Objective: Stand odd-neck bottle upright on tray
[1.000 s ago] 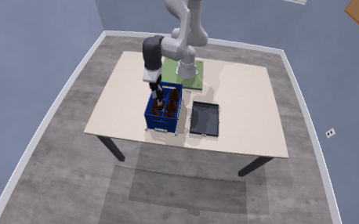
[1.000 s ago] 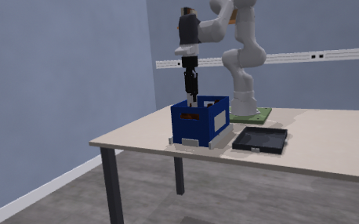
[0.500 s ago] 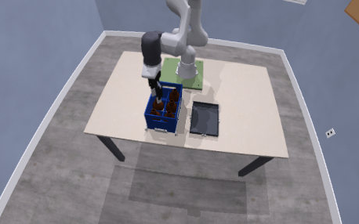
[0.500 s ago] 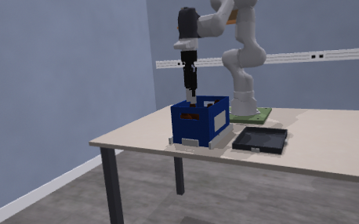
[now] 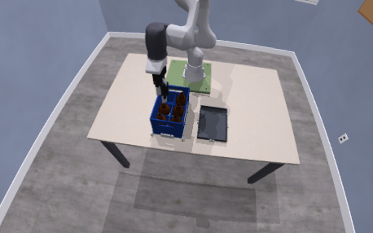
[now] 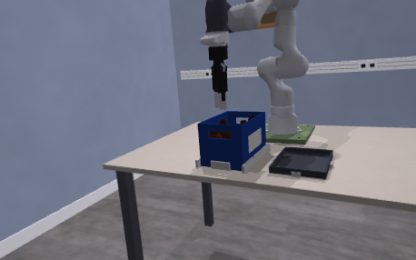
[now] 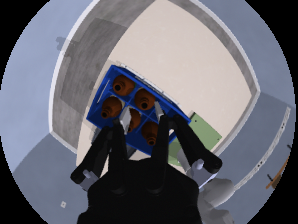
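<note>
currently, gripper [image 5: 163,97] [image 6: 221,102] [image 7: 142,109]: parted, nothing grasped
five bottles [image 5: 164,109] [image 6: 217,135] [image 7: 144,98]: in crate [image 5: 168,129] [image 6: 220,152] [image 7: 94,120], below gripper
crate: near table [image 5: 256,110] [image 6: 386,150] [image 7: 200,60] edge opposite arm [image 5: 195,72] [image 6: 282,119]

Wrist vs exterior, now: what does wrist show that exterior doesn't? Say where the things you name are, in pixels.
Wrist only: all five bottles [image 5: 164,109] [image 6: 218,135] [image 7: 121,85] from above and the gap between the fingertips.

Exterior only: the full tray [image 5: 213,124] [image 6: 302,160], the table legs [image 5: 116,155] [image 6: 129,214], and the gripper [image 5: 161,98] [image 6: 221,101] [image 7: 142,109] standing clear above the crate [image 5: 168,129] [image 6: 218,152] [image 7: 175,111].

Both: crate, gripper, some bottle parts, green base plate [image 5: 175,77] [image 6: 309,132] [image 7: 206,131].
</note>
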